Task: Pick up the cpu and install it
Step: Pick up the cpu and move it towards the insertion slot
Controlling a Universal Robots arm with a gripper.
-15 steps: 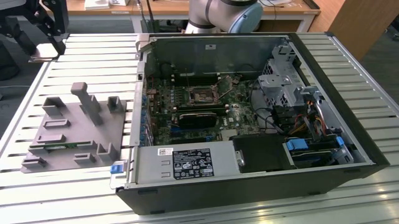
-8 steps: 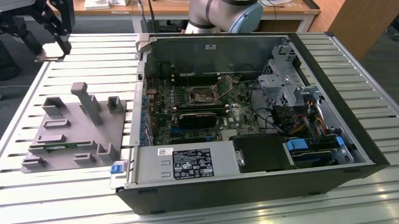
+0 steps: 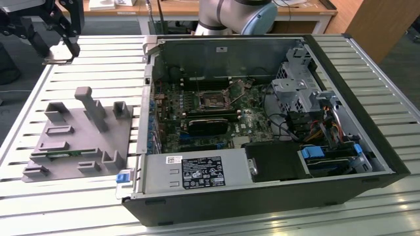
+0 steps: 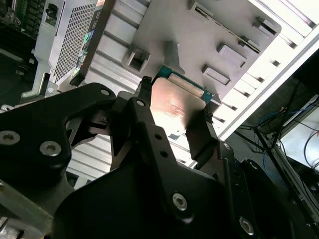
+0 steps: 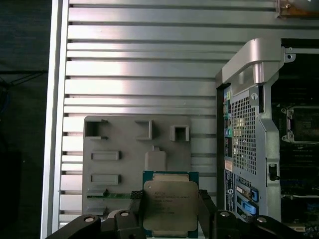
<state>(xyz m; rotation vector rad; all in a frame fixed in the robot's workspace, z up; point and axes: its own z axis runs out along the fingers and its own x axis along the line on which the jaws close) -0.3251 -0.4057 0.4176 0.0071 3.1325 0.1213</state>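
My gripper clamps the cpu by two opposite edges; I judge it light, stiff, slippery-topped and fragile underneath.

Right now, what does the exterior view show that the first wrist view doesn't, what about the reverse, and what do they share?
The exterior view adds the robot arm's base, the power supply, the drive cage and the cables inside the open case. The first wrist view adds the cpu's silvery top face, clamped between the tool's fingers. Both share the grey fixture, the slatted table, the case and the black socket.
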